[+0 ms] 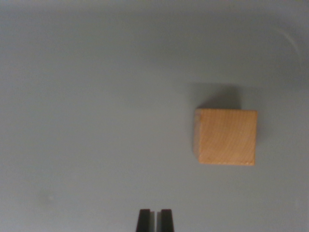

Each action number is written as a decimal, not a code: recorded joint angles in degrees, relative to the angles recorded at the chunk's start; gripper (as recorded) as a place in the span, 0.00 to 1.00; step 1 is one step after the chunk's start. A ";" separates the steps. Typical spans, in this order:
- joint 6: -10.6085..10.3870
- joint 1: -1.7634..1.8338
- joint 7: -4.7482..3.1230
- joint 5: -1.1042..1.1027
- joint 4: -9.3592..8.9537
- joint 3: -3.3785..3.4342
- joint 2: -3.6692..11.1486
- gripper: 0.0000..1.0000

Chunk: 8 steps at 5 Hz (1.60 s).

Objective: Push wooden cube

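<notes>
Up-right of hand (155, 220), wooden cube (226, 137)

The table (87, 106) is plain grey and smooth. One wooden cube (226, 137) sits flat on it, over toward the wrist view's right. The cube is light brown, with curved lines in the wood on its top. A soft dark shadow lies on the table just above the cube. A faint small mark shows low on the left.
</notes>
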 joint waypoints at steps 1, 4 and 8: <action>-2.55 -0.56 -1.29 0.40 -1.47 -0.45 1.29 0.00; -4.95 -1.09 -2.50 0.77 -2.86 -0.87 2.51 0.00; -9.29 -2.05 -4.68 1.44 -5.37 -1.63 4.71 0.00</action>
